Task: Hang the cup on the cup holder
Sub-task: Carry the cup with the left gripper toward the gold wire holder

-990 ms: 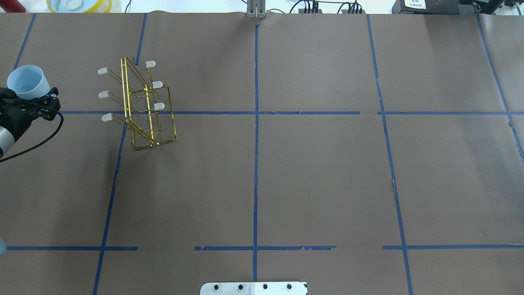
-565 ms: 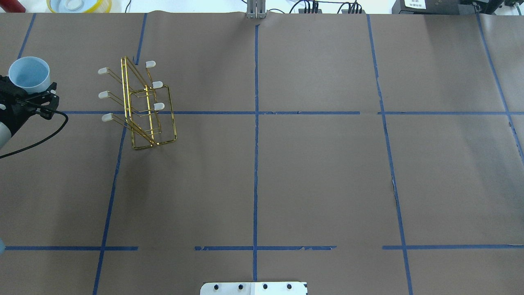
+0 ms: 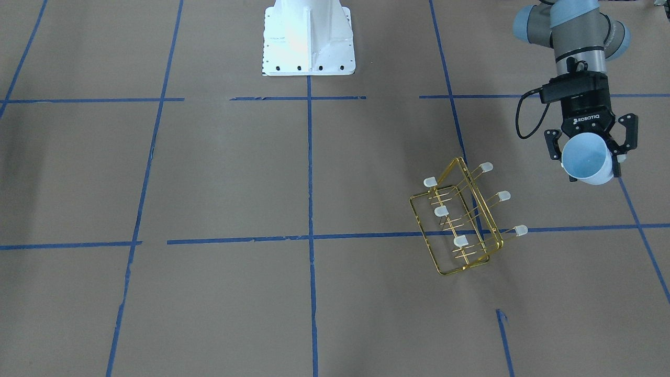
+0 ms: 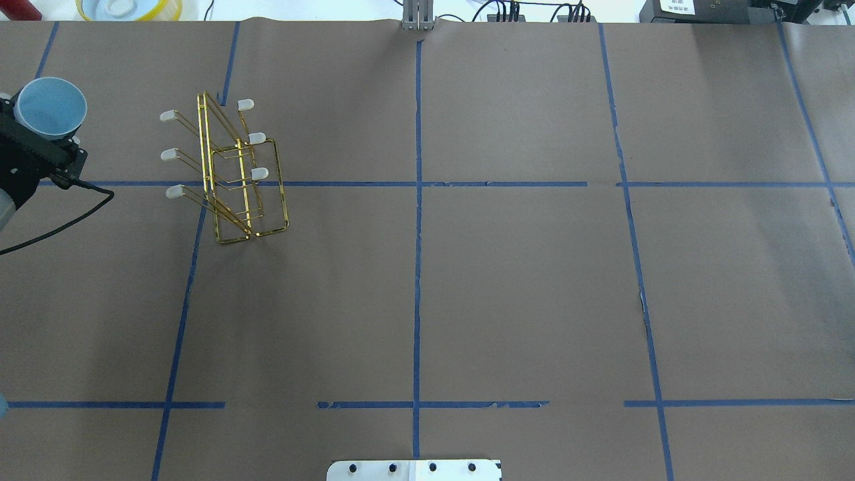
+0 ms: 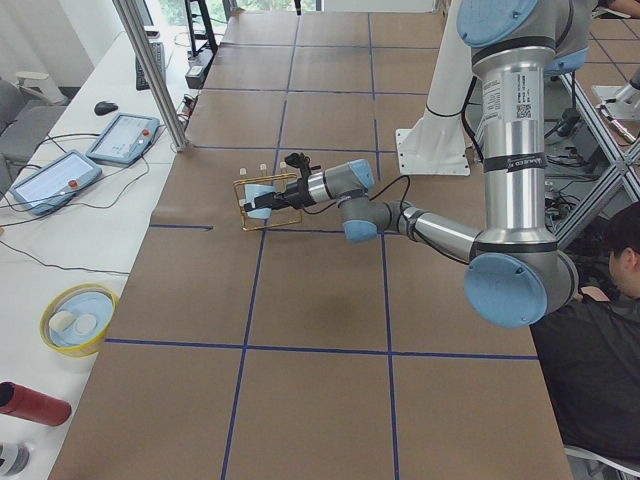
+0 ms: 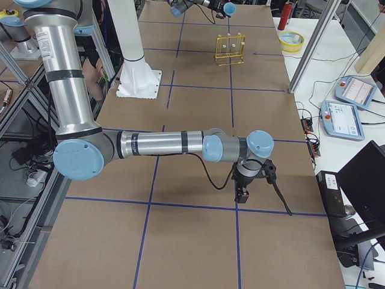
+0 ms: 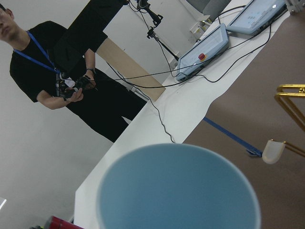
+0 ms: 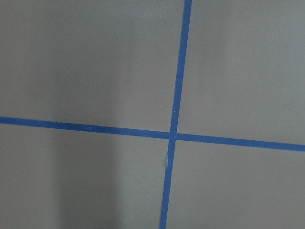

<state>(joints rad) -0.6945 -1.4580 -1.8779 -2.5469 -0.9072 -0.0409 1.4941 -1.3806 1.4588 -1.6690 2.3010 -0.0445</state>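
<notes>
My left gripper is shut on the pale blue cup and holds it in the air, tilted, at the table's left end. The cup's mouth shows in the overhead view and fills the lower middle of the left wrist view. The gold wire cup holder stands on the table to the cup's right, apart from it; it also shows in the front view. One capped prong shows beside the cup. My right gripper hangs low over the table's right end, seen only in the right side view; I cannot tell its state.
The white robot base stands at the table's near middle edge. A yellow-rimmed bowl and a red cylinder lie off the far left corner. A metal post stands at the far edge. A person stands beyond the table.
My left gripper has carried the cup farther from the robot and turned it, so its open mouth now tips more toward the overhead camera. The cup holder has not moved.
</notes>
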